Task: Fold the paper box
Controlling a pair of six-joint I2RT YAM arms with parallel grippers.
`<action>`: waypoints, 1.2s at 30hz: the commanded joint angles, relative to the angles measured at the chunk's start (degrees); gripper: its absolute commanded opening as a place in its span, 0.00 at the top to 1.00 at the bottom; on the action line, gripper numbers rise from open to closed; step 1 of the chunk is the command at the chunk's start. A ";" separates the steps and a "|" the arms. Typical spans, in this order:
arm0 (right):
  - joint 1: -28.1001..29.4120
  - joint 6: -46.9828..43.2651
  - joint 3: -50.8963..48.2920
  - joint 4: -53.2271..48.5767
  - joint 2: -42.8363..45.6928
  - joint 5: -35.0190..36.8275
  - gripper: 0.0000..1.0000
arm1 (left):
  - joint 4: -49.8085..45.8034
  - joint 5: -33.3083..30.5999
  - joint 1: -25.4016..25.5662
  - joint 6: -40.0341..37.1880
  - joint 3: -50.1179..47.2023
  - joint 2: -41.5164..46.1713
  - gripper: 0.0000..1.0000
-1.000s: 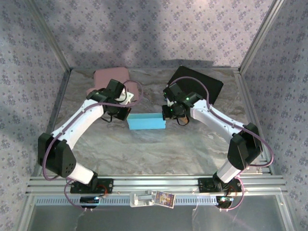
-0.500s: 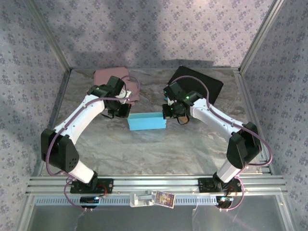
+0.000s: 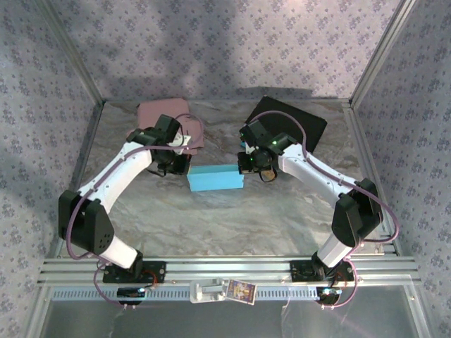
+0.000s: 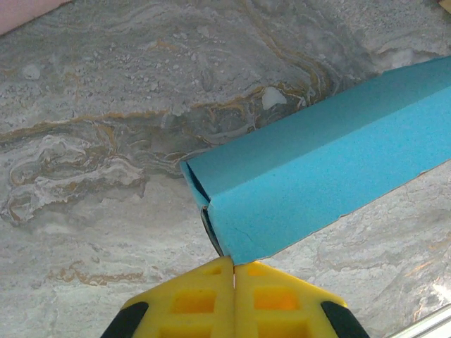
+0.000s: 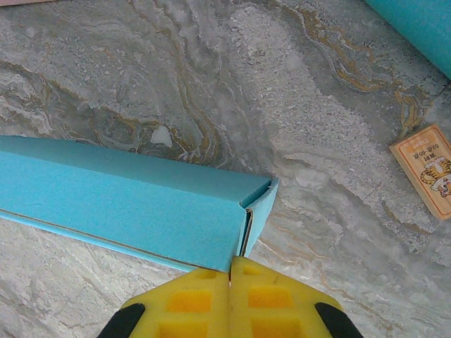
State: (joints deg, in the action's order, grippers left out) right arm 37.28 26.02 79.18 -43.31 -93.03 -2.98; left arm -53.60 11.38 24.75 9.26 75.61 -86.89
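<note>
That paper box [image 3: 215,178] looks light and crushable, so with both jaws pressed together, nudge the end flaps gently.

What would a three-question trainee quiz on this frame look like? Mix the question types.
1. True or false: the left gripper and the right gripper both have their fingers closed together.
2. The blue paper box is: A) lying on the table between the two grippers; B) lifted off the table; C) standing on end.
3. Fill in: in the right wrist view, the small orange card lies flat on the table, ___ the box (touching / apart from).

Key: 1 true; 2 A; 3 apart from.
</note>
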 commanded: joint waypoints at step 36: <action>-11.15 45.51 -14.75 16.06 10.87 -22.19 0.47 | 3.50 1.82 2.57 -1.26 -6.26 1.45 1.00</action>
State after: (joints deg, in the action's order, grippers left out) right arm 26.41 64.82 65.71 -29.71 -81.21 -22.00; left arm -48.73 12.47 26.70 8.03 69.80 -84.42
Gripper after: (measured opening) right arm 0.532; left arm 0.044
